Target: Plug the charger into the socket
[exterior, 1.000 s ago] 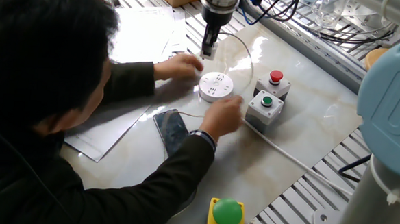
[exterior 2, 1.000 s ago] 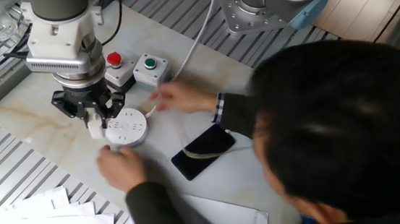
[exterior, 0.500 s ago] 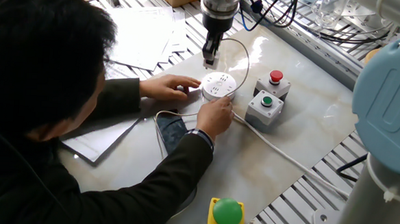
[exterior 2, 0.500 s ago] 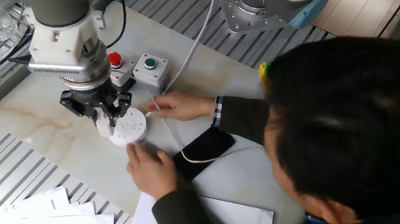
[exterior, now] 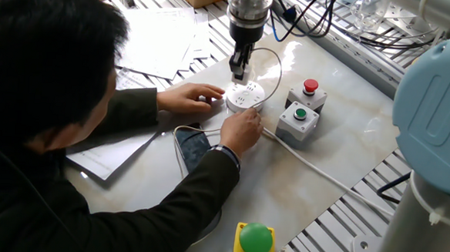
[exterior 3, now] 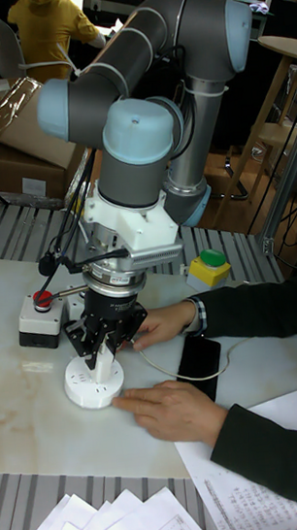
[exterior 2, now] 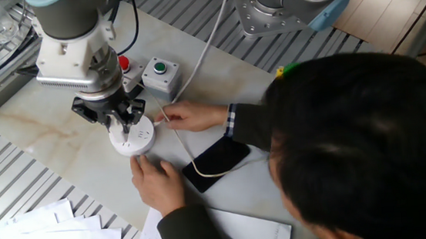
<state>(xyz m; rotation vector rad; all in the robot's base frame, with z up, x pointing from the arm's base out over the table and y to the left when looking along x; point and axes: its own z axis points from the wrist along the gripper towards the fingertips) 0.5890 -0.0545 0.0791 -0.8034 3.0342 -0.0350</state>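
Note:
The round white socket [exterior: 246, 97] lies on the marble table, and a person's two hands hold it from either side. My gripper [exterior: 239, 67] hangs straight above it, shut on the small white charger [exterior 3: 106, 356], which sits just over the socket's top [exterior 2: 135, 139]. The prongs are hidden, so I cannot tell whether they touch the slots. From the charger, a thin white cable [exterior: 278, 61] loops round to the black smartphone [exterior: 195, 147] by the person's forearm. In the tall fixed view my gripper [exterior 3: 104, 352] covers only a small part of the socket [exterior 3: 87, 386].
Right of the socket stand two grey button boxes, one red-topped [exterior: 309, 91] and one green-topped [exterior: 298, 120]. A yellow box with a green dome [exterior: 254, 242] sits at the near edge. Papers [exterior: 162, 38] lie to the left. The socket's thick white cord [exterior: 323, 173] runs off right.
My gripper with the charger has moved across and down until it is over the socket. The person's hands have shifted and now rest on the socket's two sides.

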